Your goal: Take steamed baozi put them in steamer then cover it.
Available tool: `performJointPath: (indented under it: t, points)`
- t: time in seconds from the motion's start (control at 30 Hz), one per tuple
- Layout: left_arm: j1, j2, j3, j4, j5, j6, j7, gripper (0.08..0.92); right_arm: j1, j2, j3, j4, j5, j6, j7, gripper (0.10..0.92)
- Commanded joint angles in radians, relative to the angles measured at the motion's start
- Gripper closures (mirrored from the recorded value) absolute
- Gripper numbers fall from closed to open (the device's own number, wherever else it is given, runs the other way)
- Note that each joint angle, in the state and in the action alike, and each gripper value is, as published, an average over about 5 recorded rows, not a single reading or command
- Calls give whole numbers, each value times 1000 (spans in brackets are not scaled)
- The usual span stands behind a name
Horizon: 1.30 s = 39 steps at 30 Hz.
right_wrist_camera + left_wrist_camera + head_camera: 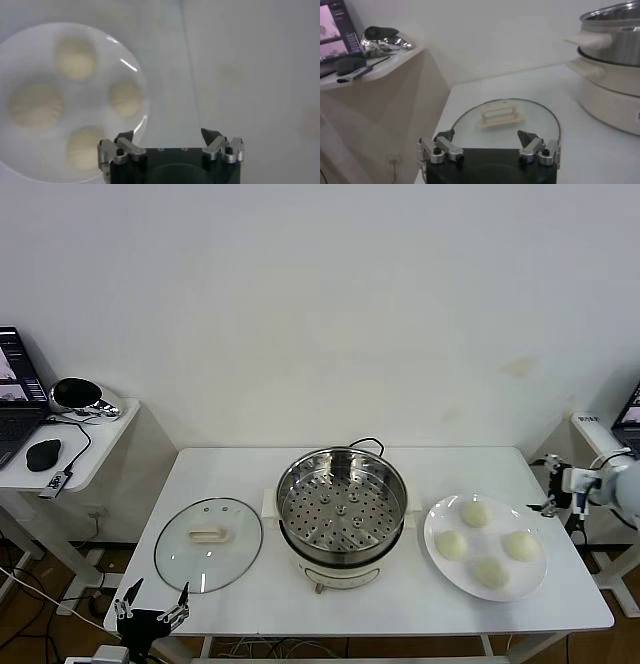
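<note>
Several cream-white steamed baozi (pixel 475 512) lie on a white plate (pixel 485 544) at the table's right. The steel steamer (pixel 342 504) stands empty on its white pot base in the middle. The glass cover (pixel 208 542) lies flat to its left, handle up. My left gripper (pixel 152 602) hangs open off the table's front-left corner, short of the cover (pixel 505 125). My right gripper (pixel 546 484) is open beside the table's right edge. In the right wrist view it (pixel 170 135) hovers above the table just beside the plate (pixel 30 55) and the baozi (pixel 126 98), touching nothing.
The white table (pixel 240 474) carries only the pot, cover and plate. A side table (pixel 95 444) to the left holds a laptop, a black mouse (pixel 43 454) and a shiny helmet-like object. A black cord (pixel 368 444) loops behind the steamer.
</note>
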Motion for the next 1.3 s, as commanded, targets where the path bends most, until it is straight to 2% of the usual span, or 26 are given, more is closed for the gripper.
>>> performJointPath:
  t: [0.03, 0.47, 1.3]
  points:
    - [8, -10, -4, -7, 2, 0, 1, 177, 215, 53, -237, -148, -53, 15, -85, 203]
    - [22, -19, -9, -18, 4, 1, 7, 177, 333, 248, -290, -445, -209, 107, -64, 203]
    - [13, -18, -4, 20, 6, 5, 17, 177, 328, 313, -277, -547, -255, 126, -41, 203]
